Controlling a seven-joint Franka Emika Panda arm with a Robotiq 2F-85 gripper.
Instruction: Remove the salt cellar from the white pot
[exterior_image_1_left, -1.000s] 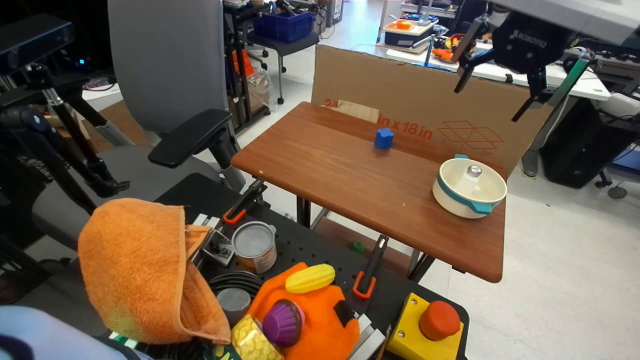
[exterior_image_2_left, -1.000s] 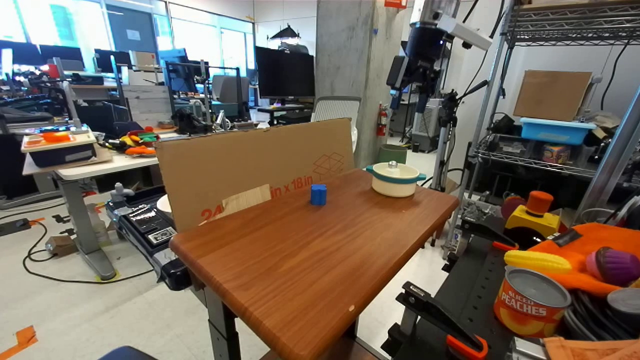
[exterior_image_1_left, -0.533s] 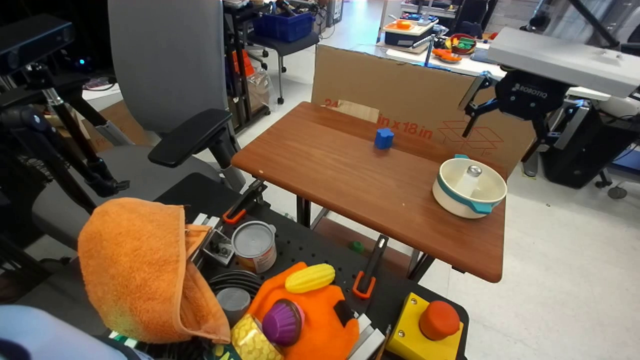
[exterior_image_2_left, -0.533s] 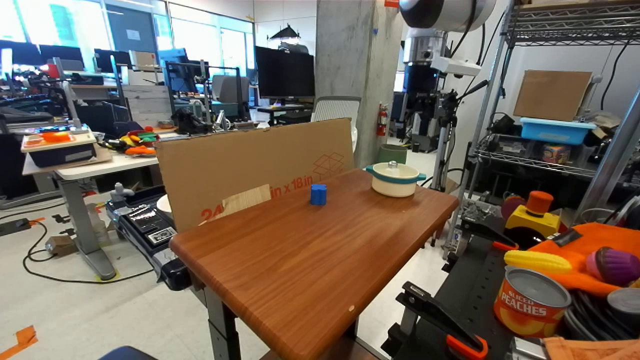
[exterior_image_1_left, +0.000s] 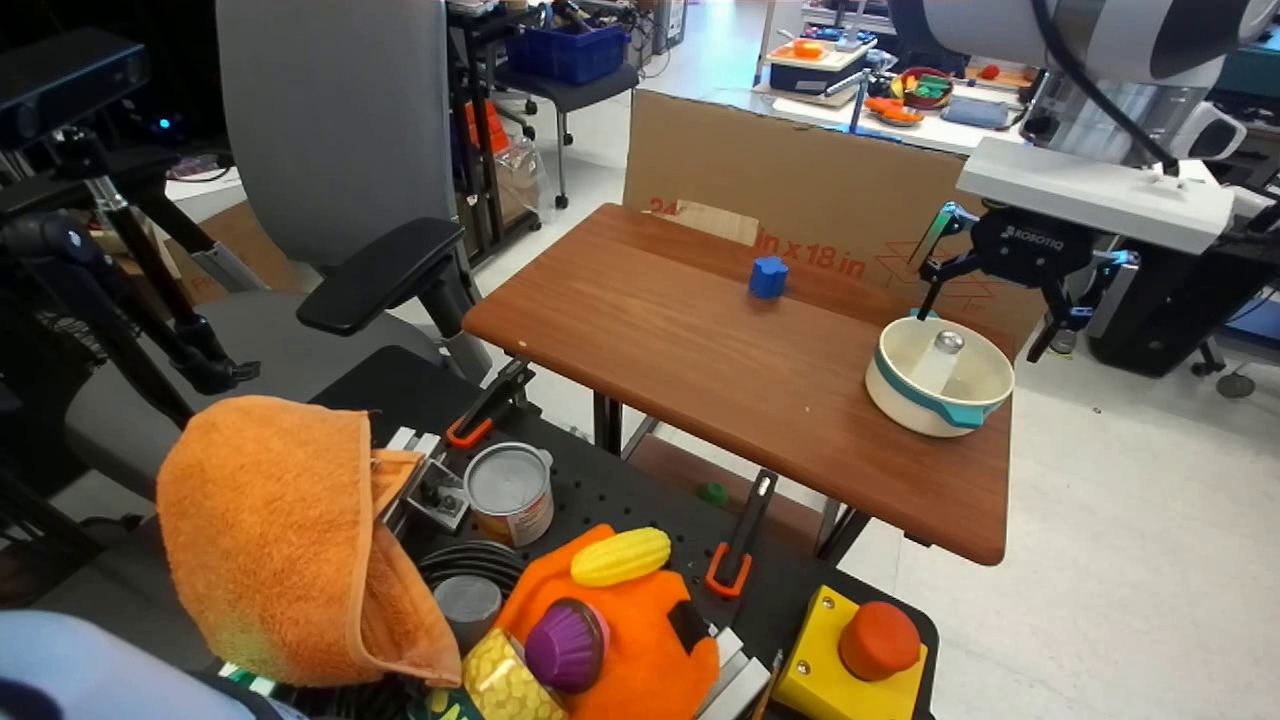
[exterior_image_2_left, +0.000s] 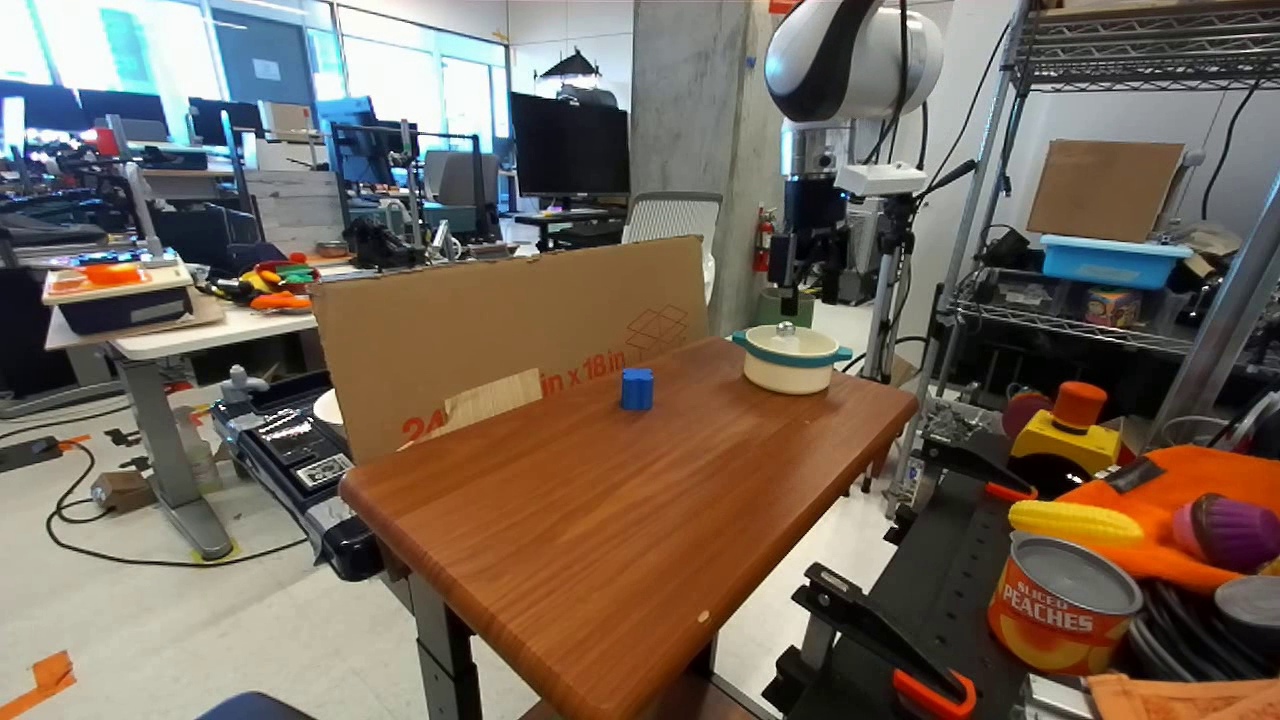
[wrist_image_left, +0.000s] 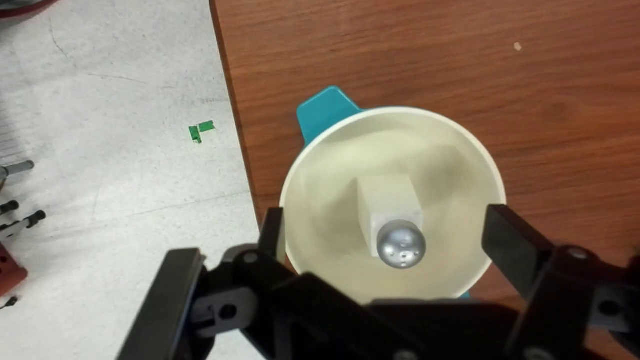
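Salt shaker (wrist_image_left: 392, 210) inside the white pot (exterior_image_1_left: 905, 408)

Stands cap-up, seemingly off the walls, so a straight pinch from above looks right. Tool (exterior_image_1_left: 978, 338) hangs above the pot, jaws wide, nothing between; spread presumably meant to straddle the shaker. Rim may snag a fingertip (wrist_image_left: 510, 245) going down. Edge of the bench (exterior_image_1_left: 690, 330) runs just beside the pot, cardboard (exterior_image_1_left: 850, 180) along 1 side; more landing room toward the blue block (exterior_image_1_left: 768, 278).

In an exterior view, the fingers (exterior_image_1_left: 1045, 339) point downward, spread apart, above the white pot (exterior_image_1_left: 903, 407). The silver-topped salt cellar (exterior_image_1_left: 937, 365) stands upright inside the pot. On the tabletop (exterior_image_1_left: 680, 320), the blue block (exterior_image_1_left: 768, 278) sits well apart from the pot, near the cardboard panel (exterior_image_1_left: 790, 165).
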